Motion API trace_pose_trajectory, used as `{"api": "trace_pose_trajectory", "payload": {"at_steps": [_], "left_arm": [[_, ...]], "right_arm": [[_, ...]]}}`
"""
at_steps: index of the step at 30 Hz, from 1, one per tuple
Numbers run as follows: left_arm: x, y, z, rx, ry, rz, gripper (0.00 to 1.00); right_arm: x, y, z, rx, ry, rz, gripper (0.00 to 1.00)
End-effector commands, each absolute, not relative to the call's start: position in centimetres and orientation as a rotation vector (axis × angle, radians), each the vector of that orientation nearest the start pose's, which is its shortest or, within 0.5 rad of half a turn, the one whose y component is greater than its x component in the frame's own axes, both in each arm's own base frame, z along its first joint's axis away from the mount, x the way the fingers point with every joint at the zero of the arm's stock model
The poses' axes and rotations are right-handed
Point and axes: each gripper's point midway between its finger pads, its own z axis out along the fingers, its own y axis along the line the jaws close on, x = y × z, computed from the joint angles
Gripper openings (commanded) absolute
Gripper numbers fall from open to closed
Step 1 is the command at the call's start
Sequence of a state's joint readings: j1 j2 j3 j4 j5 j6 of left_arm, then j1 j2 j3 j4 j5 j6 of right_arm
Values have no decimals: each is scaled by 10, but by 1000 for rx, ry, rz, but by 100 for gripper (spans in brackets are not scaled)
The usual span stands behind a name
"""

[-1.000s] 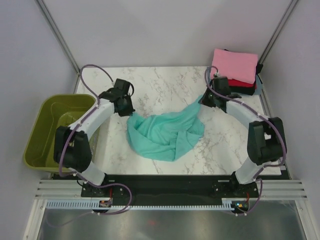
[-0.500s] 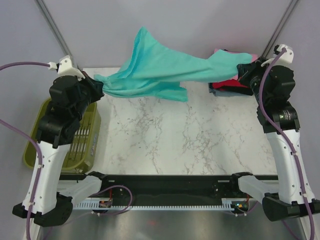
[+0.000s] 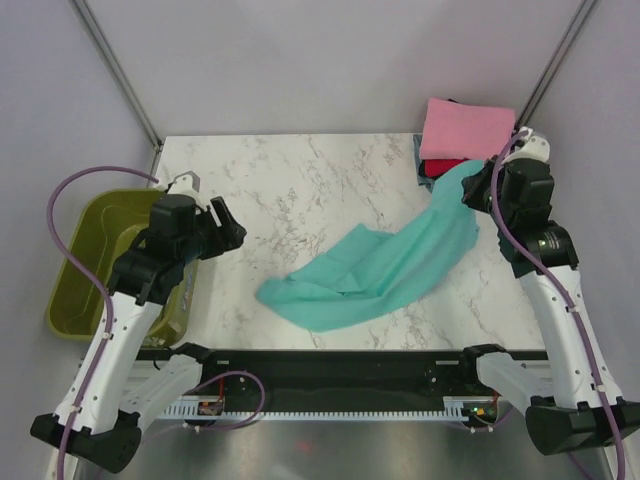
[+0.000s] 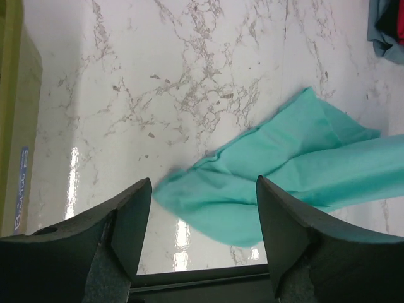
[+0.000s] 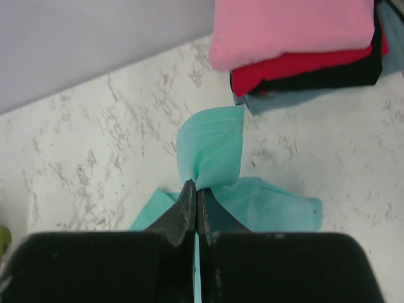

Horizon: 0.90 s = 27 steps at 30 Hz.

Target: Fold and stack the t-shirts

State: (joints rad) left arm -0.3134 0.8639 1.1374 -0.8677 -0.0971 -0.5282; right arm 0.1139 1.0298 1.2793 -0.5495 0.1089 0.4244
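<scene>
Marble table [image 3: 300,180], right end effector [image 5: 197,187] pinching teal shirt [image 5: 211,146], clearest wrist-side

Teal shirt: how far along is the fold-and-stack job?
Done: a folded stack, pink shirt on top, sits at the far right corner. In hand: the teal shirt sprawls unfolded across the table, right jaws shut on one edge, left jaws open and clear of it. Left: fold it, add it to the stack.

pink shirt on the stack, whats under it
Under the pink shirt lies a red shirt, then a black shirt, then a grey-blue shirt on the table. Only their edges show; the rest is covered.
</scene>
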Motion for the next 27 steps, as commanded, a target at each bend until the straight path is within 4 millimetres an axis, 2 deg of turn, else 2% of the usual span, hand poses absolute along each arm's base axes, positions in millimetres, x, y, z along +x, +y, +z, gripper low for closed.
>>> {"api": "trace_pose_trajectory", "payload": {"at_steps": [1, 3, 4, 5, 6, 7, 8, 9, 10, 11, 12, 13, 15, 16, 17, 19, 20, 22, 23, 24, 26, 27], "left_arm": [[251, -84, 275, -234, 2153, -365, 75], [260, -89, 279, -220, 2150, -366, 73], [276, -97, 276, -202, 2151, -379, 72], [283, -110, 275, -161, 2153, -410, 70], [287, -125, 271, -105, 2166, -452, 69], [302, -140, 254, -70, 2215, -451, 68], [306, -167, 252, 10, 2209, -487, 68], [316, -182, 251, 51, 2213, -479, 67], [327, -201, 224, 96, 2288, -455, 67], [329, -228, 216, 166, 2300, -472, 68], [337, -246, 218, 211, 2291, -495, 67], [345, -264, 187, 260, 2354, -482, 68], [353, -301, 183, 364, 2320, -545, 68], [357, -314, 170, 404, 2330, -560, 69], [358, -329, 140, 471, 2372, -549, 69], [368, -350, 127, 525, 2371, -553, 70], [370, -365, 109, 579, 2389, -555, 71], [370, -384, 89, 637, 2400, -577, 71], [371, -390, 95, 646, 2380, -595, 71], [371, -395, 80, 662, 2399, -593, 71], [371, -407, 76, 677, 2397, -621, 71], [370, -409, 67, 685, 2413, -626, 71]], "right_arm": [[317, 42, 301, 353, 1925, 301, 0], [307, 51, 285, 338, 1947, 363, 0], [302, 52, 259, 365, 2000, 367, 0], [299, 53, 248, 375, 2021, 367, 0], [296, 52, 241, 383, 2032, 366, 0], [291, 52, 222, 392, 2072, 359, 0], [289, 52, 214, 398, 2092, 353, 0], [287, 51, 208, 404, 2107, 346, 0], [284, 51, 198, 406, 2132, 343, 0], [283, 51, 194, 404, 2140, 339, 0], [280, 50, 187, 407, 2155, 336, 0], [279, 50, 185, 407, 2158, 334, 0], [277, 50, 181, 407, 2166, 331, 0], [276, 49, 179, 404, 2168, 327, 0], [274, 54, 179, 388, 2175, 356, 0], [274, 56, 179, 377, 2179, 365, 0], [273, 57, 179, 367, 2182, 369, 0], [273, 57, 178, 356, 2187, 369, 0], [273, 57, 178, 352, 2188, 369, 0], [273, 58, 178, 348, 2188, 369, 0], [273, 56, 178, 340, 2190, 359, 0], [273, 56, 177, 334, 2193, 355, 0]]}}
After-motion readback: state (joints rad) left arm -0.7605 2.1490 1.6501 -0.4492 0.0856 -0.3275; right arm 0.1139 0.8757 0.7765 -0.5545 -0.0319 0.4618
